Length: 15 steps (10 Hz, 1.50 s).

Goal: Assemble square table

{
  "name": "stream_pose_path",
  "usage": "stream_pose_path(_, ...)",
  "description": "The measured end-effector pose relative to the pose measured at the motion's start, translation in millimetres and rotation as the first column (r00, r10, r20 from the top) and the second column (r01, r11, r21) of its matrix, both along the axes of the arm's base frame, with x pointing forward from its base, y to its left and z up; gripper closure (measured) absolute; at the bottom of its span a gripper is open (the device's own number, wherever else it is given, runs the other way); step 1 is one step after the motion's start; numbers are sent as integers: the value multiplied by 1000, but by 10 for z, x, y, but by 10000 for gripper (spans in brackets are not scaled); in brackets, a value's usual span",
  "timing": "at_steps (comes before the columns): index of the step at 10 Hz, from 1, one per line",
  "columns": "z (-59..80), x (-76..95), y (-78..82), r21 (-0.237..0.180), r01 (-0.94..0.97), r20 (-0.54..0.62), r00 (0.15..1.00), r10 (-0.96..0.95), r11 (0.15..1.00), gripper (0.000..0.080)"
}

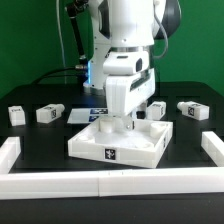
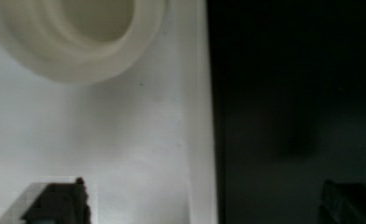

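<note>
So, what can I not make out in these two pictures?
Exterior view: whether the gripper touches the table top is too small to tell; the tags on the legs are too small to read.
Wrist view: blurred; the frame edges cut off the table top and its round hole.

Smooth white plastic is seen on the square top (image 1: 118, 143), matt, with only a faint sheen picked up close in. The same white plastic is shown by the leg (image 1: 50, 114) at ten o'clock of it. Dull matt black is noted on the work surface (image 1: 40, 135); gloss is caught on the arm's white shell (image 1: 125, 30).
</note>
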State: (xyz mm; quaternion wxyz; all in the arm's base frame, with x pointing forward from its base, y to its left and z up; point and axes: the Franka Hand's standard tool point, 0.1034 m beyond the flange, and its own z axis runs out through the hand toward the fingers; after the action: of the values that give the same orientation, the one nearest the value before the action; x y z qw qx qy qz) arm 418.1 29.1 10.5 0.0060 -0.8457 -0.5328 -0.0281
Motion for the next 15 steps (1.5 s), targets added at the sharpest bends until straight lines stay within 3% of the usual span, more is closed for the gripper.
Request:
stream_pose_path(2,-28,6,3,1,1,-1,1000,-1,1000,150)
stream_pose_path(3,-35,1,3,2,2,-2,1000,-1,1000,261)
stream_pose_path(4,-37,-1,3,2,2,-3,1000,-2,1000,261)
stream_pose_path(6,-39,-3,2,2,2,-3,1000,-2,1000,535)
stream_pose_path(7,-40,-4,3,2,2,-4,1000,-2,1000,535)
stream_pose_path(8,-41,-5,4,2,2,-4,1000,-2,1000,712)
stream_pose_path(9,-42,-6,0,2,4,-4,1000,-4,1000,749)
stream_pose_path(15,-39,6,-5,-3,-52,-10,999,52,999,749)
